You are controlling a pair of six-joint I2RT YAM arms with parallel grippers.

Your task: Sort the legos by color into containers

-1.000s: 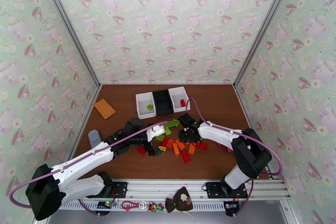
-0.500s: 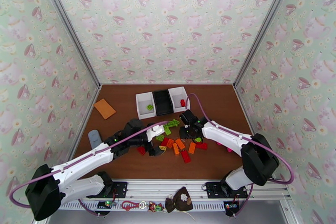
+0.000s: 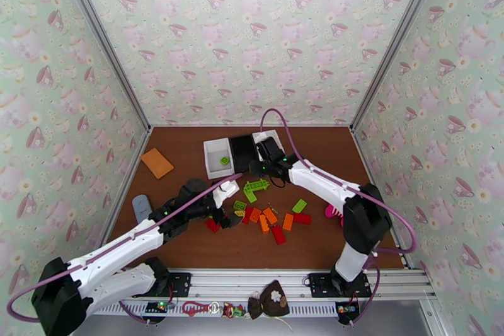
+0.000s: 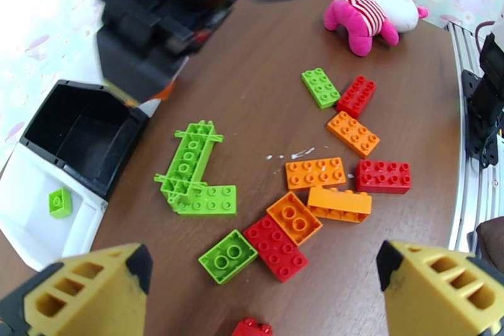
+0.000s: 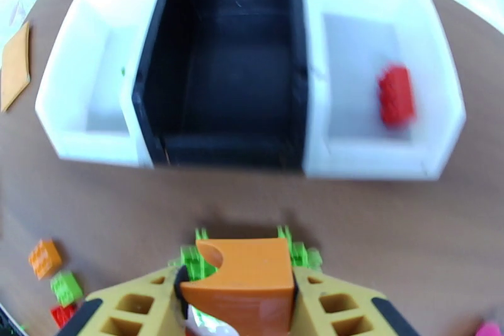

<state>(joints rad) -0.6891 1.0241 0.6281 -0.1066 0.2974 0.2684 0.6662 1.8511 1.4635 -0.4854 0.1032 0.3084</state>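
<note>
Right tool [image 5: 238, 306] clamped on an orange brick [image 5: 239, 265], short of the black bin [image 5: 227, 157] (probably orange's; view blurred); next, centre above it, release. Left tool [image 4: 261, 290]: jaws apart.

Three bins [image 3: 243, 153] stand side by side at the far middle of the table [image 3: 327, 154]; a brick [image 3: 224, 160] lies in the left bin [image 3: 214, 168], a second brick [image 5: 395, 94] in the right bin [image 5: 353, 53]. Loose bricks [image 3: 271, 217] lie before them, a card [image 3: 156, 162] to their left, a plush toy [image 3: 332, 210] right

I've got top cam high at the near side, looking down on the whole bench [image 3: 327, 148]. Left wrist close over legos [image 4: 315, 173], right wrist faces far; both catch the black bin [image 5: 233, 60].
</note>
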